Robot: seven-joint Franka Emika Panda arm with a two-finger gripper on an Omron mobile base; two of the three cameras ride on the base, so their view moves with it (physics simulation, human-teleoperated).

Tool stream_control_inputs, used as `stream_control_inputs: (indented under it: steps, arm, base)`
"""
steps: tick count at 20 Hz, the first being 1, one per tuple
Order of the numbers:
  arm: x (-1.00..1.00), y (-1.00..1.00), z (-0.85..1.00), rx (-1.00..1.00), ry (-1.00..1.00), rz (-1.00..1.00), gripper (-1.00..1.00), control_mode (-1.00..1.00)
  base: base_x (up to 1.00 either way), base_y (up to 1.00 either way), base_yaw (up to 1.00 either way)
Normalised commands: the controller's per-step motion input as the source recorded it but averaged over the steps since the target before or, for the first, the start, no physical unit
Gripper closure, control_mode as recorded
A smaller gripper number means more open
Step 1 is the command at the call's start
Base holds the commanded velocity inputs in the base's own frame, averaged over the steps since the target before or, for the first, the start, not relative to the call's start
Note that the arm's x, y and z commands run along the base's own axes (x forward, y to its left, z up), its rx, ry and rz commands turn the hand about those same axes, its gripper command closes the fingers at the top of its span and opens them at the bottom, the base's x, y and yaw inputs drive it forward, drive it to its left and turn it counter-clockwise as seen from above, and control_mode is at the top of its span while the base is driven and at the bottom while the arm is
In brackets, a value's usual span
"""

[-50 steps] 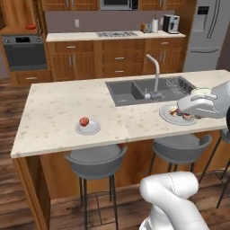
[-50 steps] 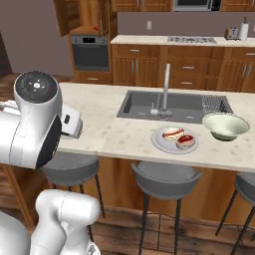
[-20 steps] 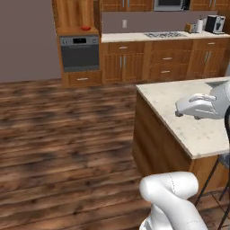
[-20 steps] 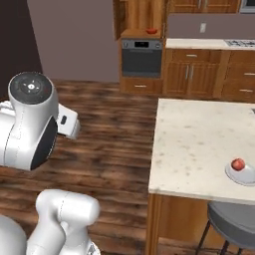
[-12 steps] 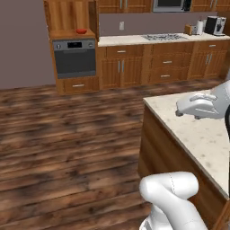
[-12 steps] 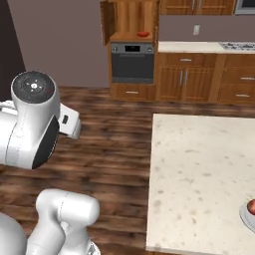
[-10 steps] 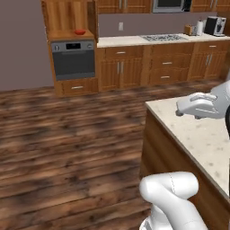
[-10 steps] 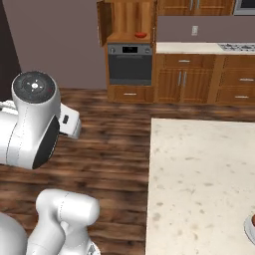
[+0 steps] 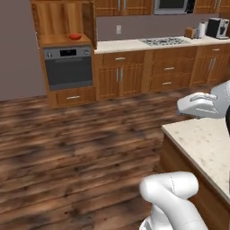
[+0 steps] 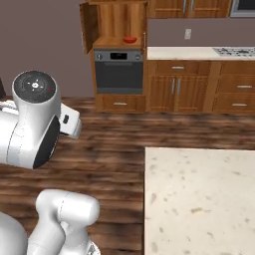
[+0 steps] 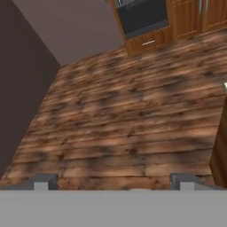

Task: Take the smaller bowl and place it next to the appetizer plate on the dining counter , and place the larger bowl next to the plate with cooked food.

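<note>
Wide wooden floor [image 9: 76,148] lies bare between the dining surface [image 10: 199,199] corner and the wall cabinets [image 9: 148,72]. Red bowl [image 9: 75,36] sits in open niche above the oven [image 9: 68,66]; niche side walls and open cabinet door [image 10: 88,26] flank it. Front of niche unobstructed.

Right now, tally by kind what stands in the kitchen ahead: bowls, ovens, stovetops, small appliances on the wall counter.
Red bowl: 1, in the open cabinet above the oven
Oven: 1
Stovetop: 1
Small appliances on the wall counter: 2, a toaster and a dark machine
Total: 5
</note>
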Motion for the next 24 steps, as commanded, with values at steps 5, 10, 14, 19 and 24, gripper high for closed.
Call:
stream_control_inputs:
  steps: [5,10,14,19,24]
  arm:
    - [0.00,0.00,0.00,0.00,0.00,0.00,-1.00,1.00]
    - [0.00,0.00,0.00,0.00,0.00,0.00,-1.00,1.00]
    - [0.00,0.00,0.00,0.00,0.00,0.00,-1.00,1.00]
    - [0.00,0.00,0.00,0.00,0.00,0.00,-1.00,1.00]
    - [0.00,0.00,0.00,0.00,0.00,0.00,-1.00,1.00]
  base:
    - [1.00,0.41,-0.07]
    - [1.00,0.58,-0.10]
    - [1.00,0.64,-0.03]
    - [1.00,0.54,0.00]
    - [1.00,0.31,-0.02]
